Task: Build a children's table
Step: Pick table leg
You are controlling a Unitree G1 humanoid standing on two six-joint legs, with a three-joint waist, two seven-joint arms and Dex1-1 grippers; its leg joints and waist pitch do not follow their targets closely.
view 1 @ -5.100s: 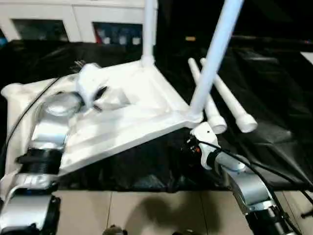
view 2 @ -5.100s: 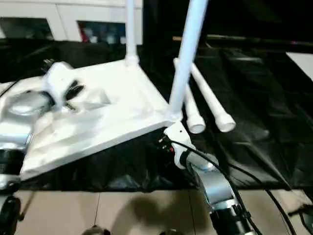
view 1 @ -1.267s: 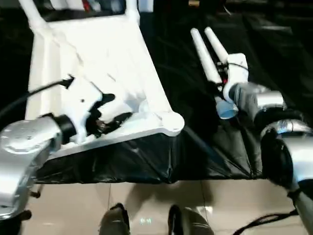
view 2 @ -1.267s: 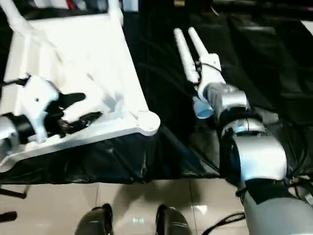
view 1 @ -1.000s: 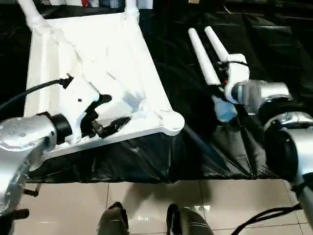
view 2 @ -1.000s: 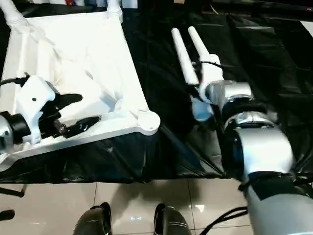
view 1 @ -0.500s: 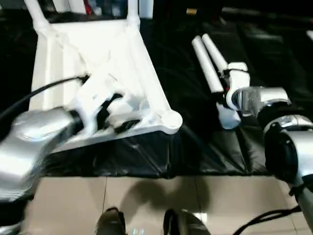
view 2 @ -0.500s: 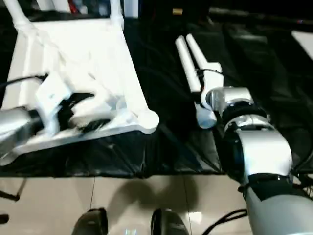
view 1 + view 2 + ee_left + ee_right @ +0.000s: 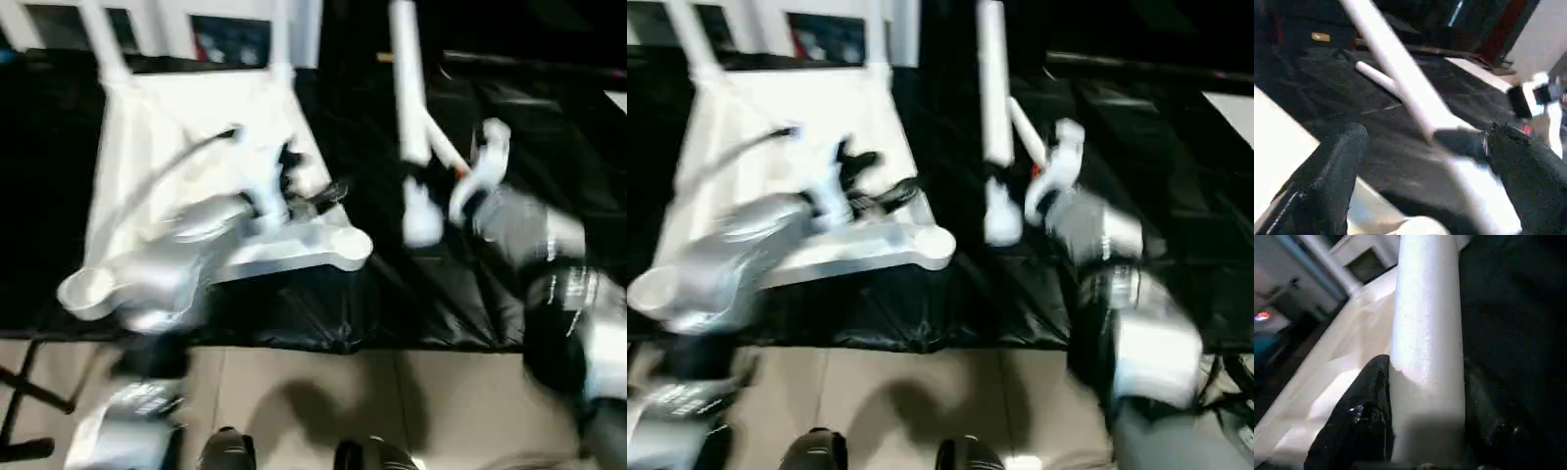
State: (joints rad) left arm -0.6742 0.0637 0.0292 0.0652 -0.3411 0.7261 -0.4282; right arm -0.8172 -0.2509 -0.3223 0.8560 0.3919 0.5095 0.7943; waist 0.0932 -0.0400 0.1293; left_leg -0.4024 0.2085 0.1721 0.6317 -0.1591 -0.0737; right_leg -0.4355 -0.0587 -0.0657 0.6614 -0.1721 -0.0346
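While the right gripper (image 9: 1425, 431) clamps a slanted leg (image 9: 407, 108), the left gripper (image 9: 1415, 196) – fingers spread – hovers over the tabletop (image 9: 186, 127).

Leg (image 9: 1427, 333) smooth white plastic; fingers (image 9: 1359, 423) glossy black; forearm (image 9: 147, 274) silver metal.

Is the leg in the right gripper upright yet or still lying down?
Neither: the leg is held at a slant in the right gripper, thick end down, clear of the empty corner socket.
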